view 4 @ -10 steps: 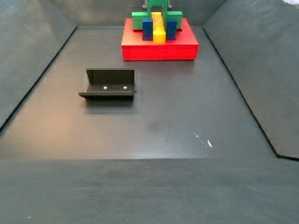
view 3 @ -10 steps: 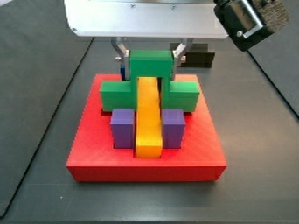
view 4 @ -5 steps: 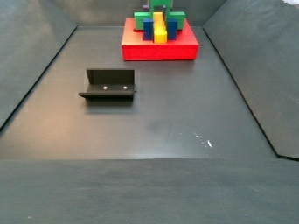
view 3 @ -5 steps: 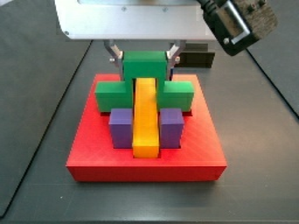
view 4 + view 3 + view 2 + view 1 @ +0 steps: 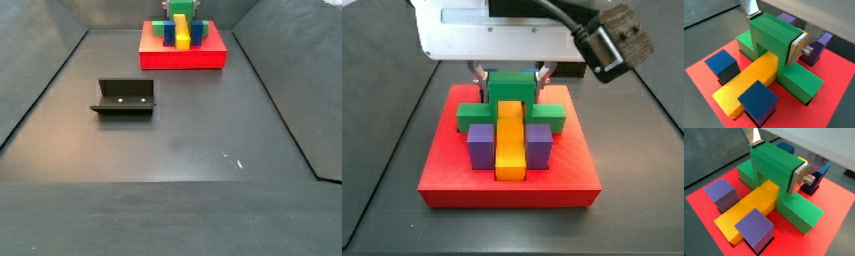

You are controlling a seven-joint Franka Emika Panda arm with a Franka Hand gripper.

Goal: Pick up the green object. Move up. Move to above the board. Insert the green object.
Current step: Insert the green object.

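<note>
gripper over board at 12 o'clock, jaws clamped on green object, straddling yellow bar, fixture well apart

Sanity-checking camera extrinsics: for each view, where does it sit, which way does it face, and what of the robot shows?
Wrist views: both sit just above the gripper, looking steeply down on the green object straddling the yellow bar; silver fingers show.
Side view: close, elevated, facing the board; the gripper and white wrist housing show.
Side view: far, high, looking across the dark floor past the fixture to the board.
Shared: the board and green object appear in all four.
</note>
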